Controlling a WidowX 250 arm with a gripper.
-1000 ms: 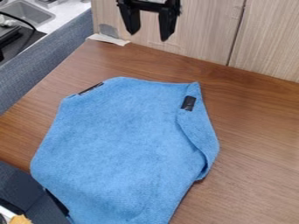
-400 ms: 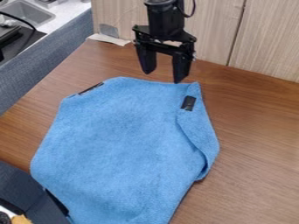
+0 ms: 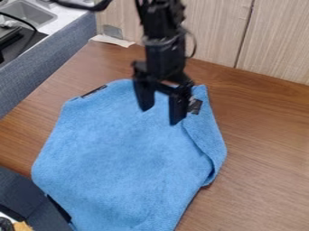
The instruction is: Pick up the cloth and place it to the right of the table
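Table (image 3: pixel 259 153), brown wood-grained, backed by pale panelling (image 3: pixel 211 31); its left side is bordered by a blue-grey partition (image 3: pixel 54 58), beyond which a metal sink (image 3: pixel 30 13) is seen at upper left. Blue cloth (image 3: pixel 120 158), spread over the table's middle and left, its right side folded over; the near left table edge is overlapped by it. Black gripper (image 3: pixel 161 116), placed above the cloth's far part, jaws held wide apart with nothing gripped; whether the cloth is touched cannot be told. Pale strip (image 3: pixel 111 40), laid at the table's far left corner. Black patch (image 3: pixel 195 106), fixed near the cloth's far right corner, partly covered by the gripper. Compared with the earlier frames, the gripper is brought forward from beyond the cloth's far edge; the cloth is left unmoved.
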